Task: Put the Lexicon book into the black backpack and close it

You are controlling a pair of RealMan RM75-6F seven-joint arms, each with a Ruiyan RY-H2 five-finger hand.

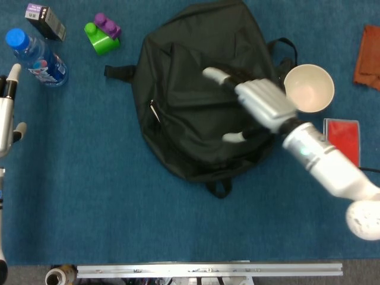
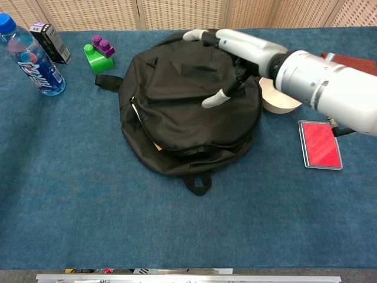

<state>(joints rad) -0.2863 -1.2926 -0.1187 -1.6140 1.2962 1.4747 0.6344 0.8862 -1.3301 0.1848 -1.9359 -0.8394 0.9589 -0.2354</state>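
The black backpack [image 1: 202, 95] [image 2: 182, 112] lies flat in the middle of the blue table, its flap down over the opening. Only a thin yellow sliver of the Lexicon book [image 2: 156, 146] peeks out at the bag's front-left seam in the chest view; the head view hides the book. My right hand [image 1: 258, 104] [image 2: 235, 53] hovers over the bag's right side with fingers spread and nothing in them. My left hand [image 1: 7, 113] is at the left edge of the head view, fingers straight, holding nothing.
A water bottle [image 1: 37, 57], a dark box [image 1: 45, 20] and a green-and-purple block [image 1: 102, 32] sit at the far left. A white bowl [image 1: 308, 88] touches the bag's right side, with a red case [image 1: 341, 144] and a brown cloth [image 1: 368, 56] beyond.
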